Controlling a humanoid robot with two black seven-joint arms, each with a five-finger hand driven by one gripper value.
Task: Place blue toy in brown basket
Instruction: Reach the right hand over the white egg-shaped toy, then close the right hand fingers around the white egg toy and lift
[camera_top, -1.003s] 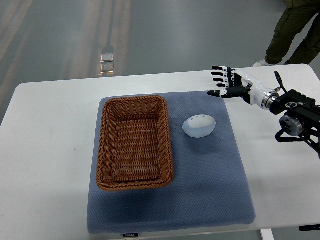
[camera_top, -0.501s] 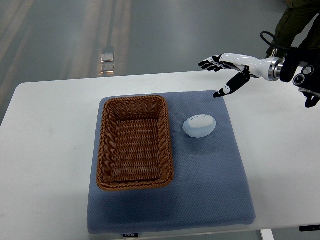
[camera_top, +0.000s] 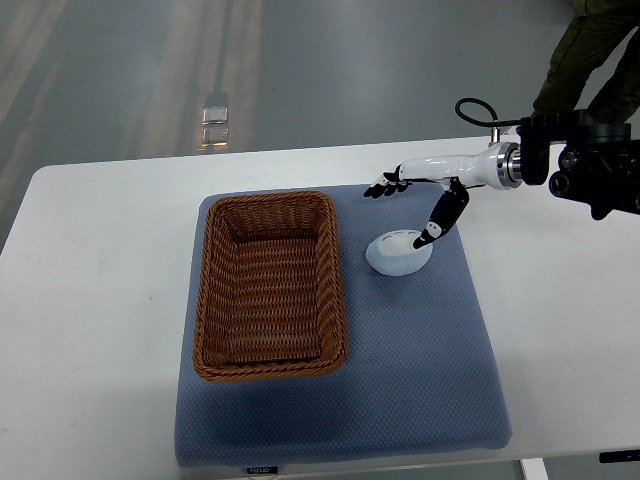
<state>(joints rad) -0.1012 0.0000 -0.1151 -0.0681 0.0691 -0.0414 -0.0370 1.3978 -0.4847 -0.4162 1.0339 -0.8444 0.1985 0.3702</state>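
Observation:
A pale blue, egg-shaped toy (camera_top: 396, 254) lies on the blue mat (camera_top: 420, 350), just right of the brown wicker basket (camera_top: 268, 285), which holds nothing. My right hand (camera_top: 408, 205) reaches in from the right, directly over the toy. Its fingers are spread, with the thumb tip (camera_top: 424, 240) down at the toy's right side and the other fingertips (camera_top: 380, 189) beyond its far side. It holds nothing. My left arm does not show.
The mat lies on a white table (camera_top: 100, 300). A person's legs (camera_top: 585, 60) stand beyond the far right corner of the table. The grey floor lies past the table's far edge.
My right hand has swung left and down from the mat's far right corner until it is over the toy. The toy and the basket have not moved.

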